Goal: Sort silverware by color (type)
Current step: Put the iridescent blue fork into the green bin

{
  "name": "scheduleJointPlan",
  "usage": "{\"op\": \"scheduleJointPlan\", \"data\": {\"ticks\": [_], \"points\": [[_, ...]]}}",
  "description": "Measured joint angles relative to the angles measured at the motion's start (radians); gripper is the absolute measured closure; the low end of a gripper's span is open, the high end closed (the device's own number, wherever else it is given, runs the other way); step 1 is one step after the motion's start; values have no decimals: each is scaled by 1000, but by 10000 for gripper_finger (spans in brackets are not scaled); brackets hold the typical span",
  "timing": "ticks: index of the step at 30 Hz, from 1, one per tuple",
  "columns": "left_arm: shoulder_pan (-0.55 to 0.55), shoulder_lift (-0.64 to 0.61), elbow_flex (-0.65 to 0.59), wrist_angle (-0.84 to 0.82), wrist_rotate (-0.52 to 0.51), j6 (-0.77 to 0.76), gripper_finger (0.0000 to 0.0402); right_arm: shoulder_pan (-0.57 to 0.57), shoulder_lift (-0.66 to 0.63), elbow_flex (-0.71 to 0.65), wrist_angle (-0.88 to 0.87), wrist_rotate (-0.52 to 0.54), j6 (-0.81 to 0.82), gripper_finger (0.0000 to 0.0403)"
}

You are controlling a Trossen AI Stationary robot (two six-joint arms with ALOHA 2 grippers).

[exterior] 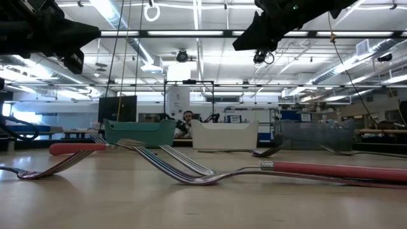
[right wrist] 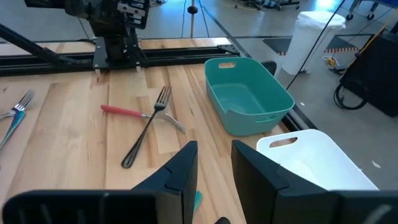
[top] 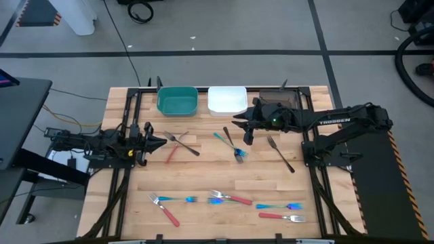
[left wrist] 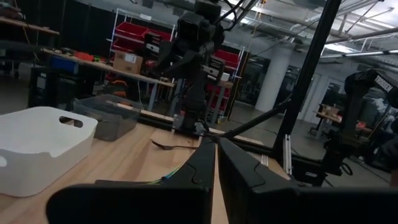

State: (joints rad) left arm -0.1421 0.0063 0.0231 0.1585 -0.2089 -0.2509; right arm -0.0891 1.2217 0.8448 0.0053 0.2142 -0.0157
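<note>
Forks lie scattered flat on the wooden table. A dark fork (top: 182, 142) crosses a red-handled one (top: 172, 154) just right of my left gripper (top: 163, 140), which hovers shut above the left side (left wrist: 216, 158). My right gripper (top: 237, 123) hangs open above the table in front of the white bin (right wrist: 214, 162). A blue-teal fork (top: 221, 138) and a dark fork (top: 230, 141) lie crossed below it, and a teal bit (right wrist: 198, 200) shows between its fingers. Another dark fork (top: 281, 153) lies to the right. Several red and blue-teal forks (top: 224, 198) lie along the near edge.
Three square bins stand in a row at the far edge: teal (top: 177, 100), white (top: 227, 100) and clear grey. Black frame rails (top: 127, 122) run along the table's left, right and far sides. Bare wood shows in the middle (top: 217, 173). A person shows far behind the table (exterior: 187, 117).
</note>
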Motion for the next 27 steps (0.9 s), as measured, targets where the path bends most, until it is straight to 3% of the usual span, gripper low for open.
{"op": "scheduleJointPlan", "data": {"ticks": [13,21,27], "points": [[0,0,0,15,-2,6,375,2,0,0,-22,0,24,297],[0,0,0,2,-152,6,371,2,0,0,-22,0,24,297],[0,23,0,0,-158,28,345,2,0,0,-22,0,19,297]]}}
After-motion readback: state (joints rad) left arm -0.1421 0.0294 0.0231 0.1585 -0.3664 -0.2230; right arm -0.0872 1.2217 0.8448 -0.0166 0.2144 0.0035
